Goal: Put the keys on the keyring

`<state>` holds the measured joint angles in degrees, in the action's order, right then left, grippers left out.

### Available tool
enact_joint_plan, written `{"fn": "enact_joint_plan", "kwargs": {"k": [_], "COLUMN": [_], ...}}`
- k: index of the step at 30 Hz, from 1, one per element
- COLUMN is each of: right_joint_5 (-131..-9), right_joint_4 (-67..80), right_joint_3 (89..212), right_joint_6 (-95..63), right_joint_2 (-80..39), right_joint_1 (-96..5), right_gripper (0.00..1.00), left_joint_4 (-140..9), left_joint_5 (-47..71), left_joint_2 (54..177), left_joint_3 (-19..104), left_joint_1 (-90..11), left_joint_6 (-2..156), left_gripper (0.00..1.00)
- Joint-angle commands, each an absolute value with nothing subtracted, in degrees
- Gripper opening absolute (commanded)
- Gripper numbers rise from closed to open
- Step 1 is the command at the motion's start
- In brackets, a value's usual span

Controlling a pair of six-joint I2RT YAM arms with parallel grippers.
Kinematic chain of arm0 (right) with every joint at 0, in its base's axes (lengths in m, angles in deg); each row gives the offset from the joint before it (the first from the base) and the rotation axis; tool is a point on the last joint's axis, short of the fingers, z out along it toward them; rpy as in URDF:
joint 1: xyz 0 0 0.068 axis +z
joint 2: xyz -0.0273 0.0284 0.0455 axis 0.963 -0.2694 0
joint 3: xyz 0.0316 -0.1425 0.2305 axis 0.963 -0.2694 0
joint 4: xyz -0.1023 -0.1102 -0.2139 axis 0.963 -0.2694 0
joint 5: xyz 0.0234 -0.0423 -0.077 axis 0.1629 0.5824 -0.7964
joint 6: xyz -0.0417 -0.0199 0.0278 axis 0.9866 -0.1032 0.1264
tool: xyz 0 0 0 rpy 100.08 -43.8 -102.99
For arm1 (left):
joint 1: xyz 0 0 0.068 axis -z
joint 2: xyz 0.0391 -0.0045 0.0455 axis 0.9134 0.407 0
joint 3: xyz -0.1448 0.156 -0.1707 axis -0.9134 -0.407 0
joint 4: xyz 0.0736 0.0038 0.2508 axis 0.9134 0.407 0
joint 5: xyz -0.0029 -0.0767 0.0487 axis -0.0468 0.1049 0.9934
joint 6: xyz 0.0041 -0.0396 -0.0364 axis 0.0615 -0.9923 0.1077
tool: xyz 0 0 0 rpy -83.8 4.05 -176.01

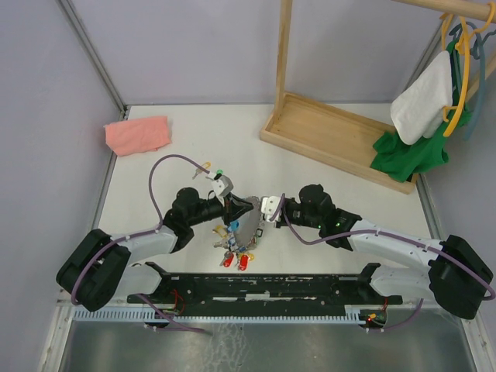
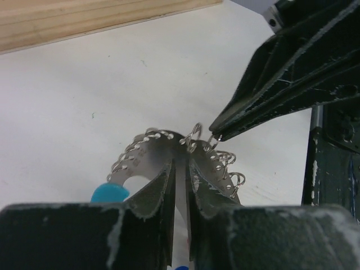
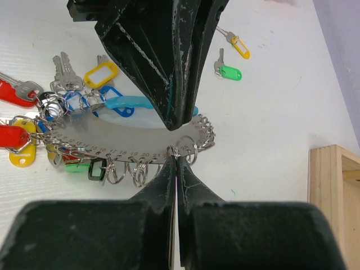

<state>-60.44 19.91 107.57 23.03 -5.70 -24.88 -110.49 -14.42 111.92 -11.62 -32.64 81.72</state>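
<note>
The keyring (image 1: 236, 235) is a grey curved plate (image 3: 112, 139) with numbered holes, small wire rings and several coloured-head keys. It lies between both arms. My left gripper (image 2: 181, 164) is at the plate's face, jaws nearly together without the plate between them. My right gripper (image 3: 178, 160) is shut on one small ring (image 3: 181, 151) at the plate's rim, facing the left gripper (image 3: 180, 122). In the left wrist view the right gripper's tip (image 2: 215, 134) pinches that ring. The two loose keys, yellow-headed (image 3: 240, 48) and green-headed (image 3: 229, 72), lie on the table beyond, apart from the bunch (image 1: 205, 167).
A pink cloth (image 1: 138, 134) lies at the back left. A wooden rack base (image 1: 333, 136) stands at the back right, with white and green garments (image 1: 422, 108) on hangers above it. Its edge shows in the wrist views (image 2: 84, 19) (image 3: 337, 180).
</note>
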Motion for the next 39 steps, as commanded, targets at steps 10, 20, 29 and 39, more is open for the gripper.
{"fn": "enact_joint_plan", "kwargs": {"k": [10, 20, 29, 39], "right_joint_5": [-59.26, -56.30, -53.78, -52.42], "right_joint_4": [22.63, 21.17, 19.46, 19.23], "right_joint_3": [111.13, 112.99, 113.96, 114.07], "right_joint_6": [25.12, 25.40, 25.96, 26.00], "right_joint_2": [-6.37, -6.77, -6.69, -6.52], "right_joint_1": [-25.15, -26.62, -27.13, -27.22], "right_gripper": [0.01, 0.01, 0.01, 0.01], "left_joint_4": [-113.35, -127.64, -132.74, -133.51], "left_joint_5": [0.53, -14.22, -22.33, -23.69], "left_joint_2": [109.86, 109.99, 114.27, 117.35], "left_joint_3": [-13.46, -17.84, -15.67, -13.01], "left_joint_1": [-32.99, -32.89, -32.85, -32.83], "left_joint_6": [80.72, 92.38, 97.88, 97.15], "left_gripper": [0.47, 0.58, 0.50, 0.40]}}
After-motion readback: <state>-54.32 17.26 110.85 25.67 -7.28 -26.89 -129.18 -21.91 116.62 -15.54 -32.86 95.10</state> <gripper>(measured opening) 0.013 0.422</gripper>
